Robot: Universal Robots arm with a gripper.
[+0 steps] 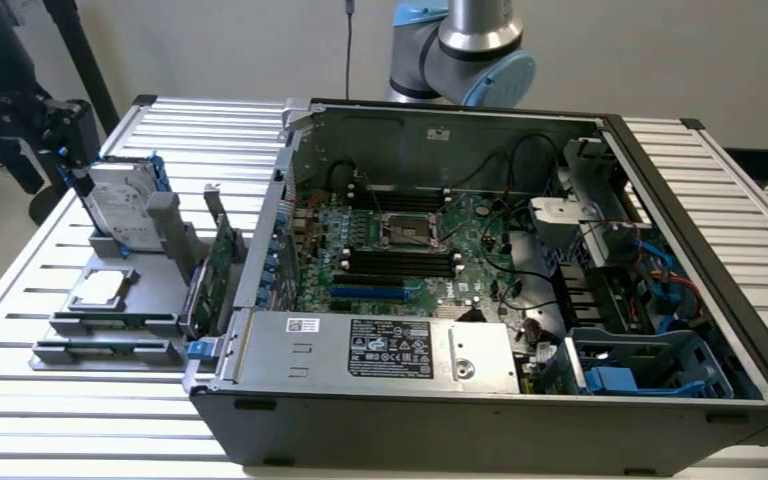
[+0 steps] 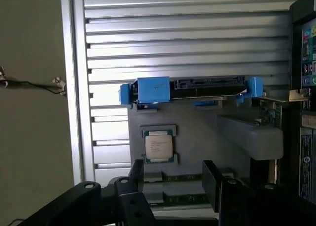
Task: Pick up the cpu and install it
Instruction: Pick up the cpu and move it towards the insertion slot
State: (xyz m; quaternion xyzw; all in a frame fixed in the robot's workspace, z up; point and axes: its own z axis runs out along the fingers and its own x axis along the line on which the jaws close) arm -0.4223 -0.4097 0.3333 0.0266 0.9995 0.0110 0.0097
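Note:
The cpu [image 1: 101,288] [image 2: 159,146], a small flat square chip with a silver top, lies in a recess of the grey holder [image 1: 157,300] on the slatted table, to the exterior view's left of the open computer case [image 1: 491,400]. My gripper [image 2: 174,181] hangs above the holder, a short way off the cpu, its black fingers [image 2: 137,174] open with nothing between them. In the exterior view the gripper [image 1: 64,140] is high over the holder's left side. The empty cpu socket [image 1: 408,232] sits in the middle of the motherboard.
A silver hard drive in a blue frame [image 1: 124,205] [image 2: 190,90] stands upright on the holder just beyond the cpu. Green memory sticks [image 1: 104,350] lie in the holder's front slots. A card [image 1: 217,265] stands beside the case wall. Cables and a power supply [image 1: 384,345] fill the case.

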